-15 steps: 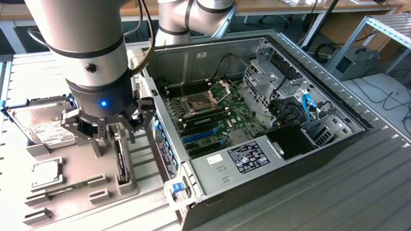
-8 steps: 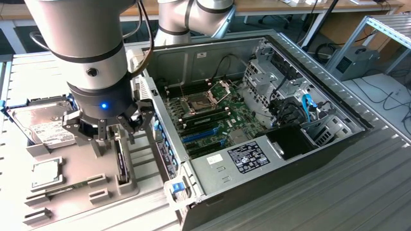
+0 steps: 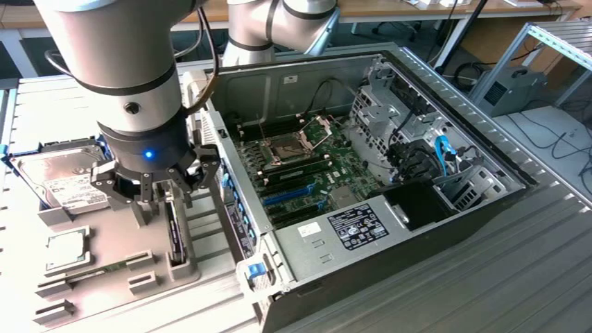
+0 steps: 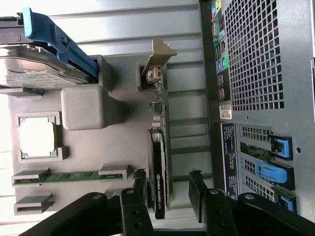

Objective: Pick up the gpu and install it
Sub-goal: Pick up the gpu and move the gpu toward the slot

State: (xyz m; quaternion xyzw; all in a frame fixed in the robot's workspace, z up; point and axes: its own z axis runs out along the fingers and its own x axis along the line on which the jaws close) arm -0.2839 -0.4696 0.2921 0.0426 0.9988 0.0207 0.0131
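Gripper part open, empty. Gpu stands on edge in slot of grey tray, beside computer case. Card's long axis runs between fingers, square to closing direction; no contact visible.

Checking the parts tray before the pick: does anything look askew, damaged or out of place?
Nothing stands out. The gpu stands on edge, straight in its slot on the grey tray, with the open claw on either side of it. The hard drive and memory stick sit square in their holders.
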